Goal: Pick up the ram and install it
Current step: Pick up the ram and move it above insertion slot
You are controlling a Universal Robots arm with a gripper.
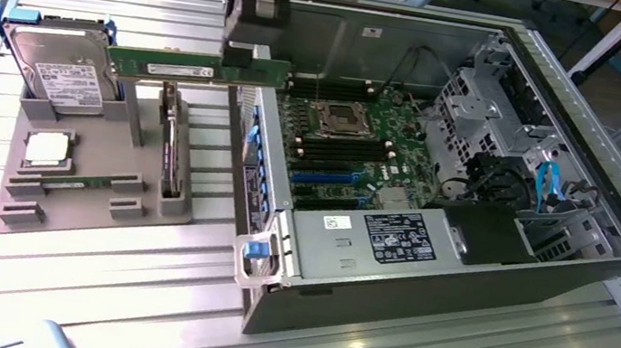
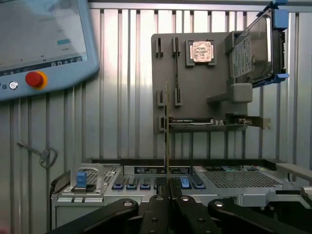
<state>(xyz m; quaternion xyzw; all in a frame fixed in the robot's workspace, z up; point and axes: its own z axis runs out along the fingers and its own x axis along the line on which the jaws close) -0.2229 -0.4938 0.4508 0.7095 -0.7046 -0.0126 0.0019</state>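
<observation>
We have the ram (image 1: 167,67) clenched in the tool (image 1: 251,61), pinched toward one end and held level on its long edge. It hangs in the air just over the rim of the computer case (image 1: 413,312), on the side where the grey tray (image 1: 89,189) lies beside the case. In the wrist view the stick shows edge-on, running straight out from the fingertips. We judge this to be the carrying step. Doing it well means holding the stick untilted, clearing the case's rim and the cables inside the case, and lining its long edge up with the dark memory slots on the motherboard (image 1: 351,143) inside the case, so no twisting load falls on the thin board.
</observation>
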